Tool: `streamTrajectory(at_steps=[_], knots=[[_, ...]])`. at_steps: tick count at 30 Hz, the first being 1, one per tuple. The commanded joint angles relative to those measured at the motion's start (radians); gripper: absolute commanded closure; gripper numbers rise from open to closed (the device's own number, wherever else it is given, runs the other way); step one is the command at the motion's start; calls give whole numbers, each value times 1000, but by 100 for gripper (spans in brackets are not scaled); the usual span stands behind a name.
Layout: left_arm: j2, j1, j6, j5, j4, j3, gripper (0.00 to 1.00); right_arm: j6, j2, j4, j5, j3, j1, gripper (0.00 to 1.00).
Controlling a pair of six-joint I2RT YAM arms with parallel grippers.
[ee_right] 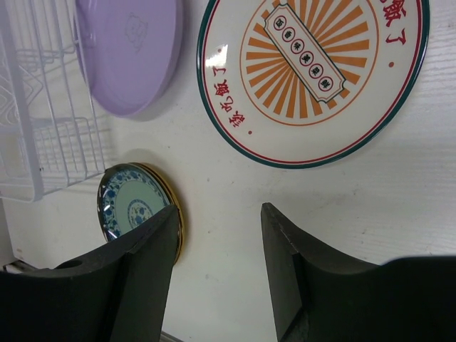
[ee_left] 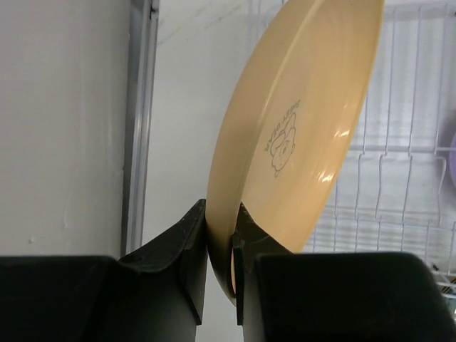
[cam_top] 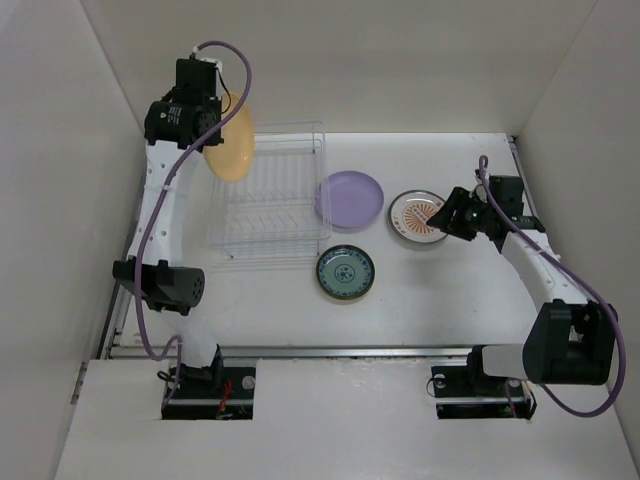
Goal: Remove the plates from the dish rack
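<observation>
Left gripper point(ee_left: 221, 228) pinches the mustard-yellow plate point(ee_left: 299, 128) by its rim, held on edge at the dish rack's point(cam_top: 270, 190) far-left corner, probably so it clears the wires. Right gripper point(ee_right: 219, 210) gapes empty near the sunburst plate point(ee_right: 313, 78).

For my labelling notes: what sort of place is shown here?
Probably a robot test cell, not a kitchen: plain white walls box in a white table, the left arm and the right arm are bolted at its near edge, and a dish rack stands on it.
</observation>
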Motion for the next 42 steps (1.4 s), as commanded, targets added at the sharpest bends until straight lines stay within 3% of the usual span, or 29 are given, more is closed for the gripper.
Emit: streamTrajectory(at_steps=[1, 4, 9, 17, 29, 36, 42], knots=[[13, 37, -24, -12, 25, -94, 100, -12, -30, 7, 8, 48, 10, 44], [-25, 15, -24, 111, 59, -123, 100, -22, -40, 7, 8, 48, 10, 44], [37, -44, -24, 142, 44, 4, 100, 0, -30, 17, -27, 48, 10, 44], [108, 0, 4, -92, 44, -116, 100, 0, -55, -5, -4, 48, 10, 44], [292, 90, 35, -207, -11, -125, 100, 0, -33, 17, -13, 58, 10, 44], [281, 187, 45, -218, -2, -125, 100, 0, -33, 17, -22, 49, 10, 44], [257, 201, 111, -252, 67, -143, 100, 0, -43, 17, -22, 49, 10, 44]])
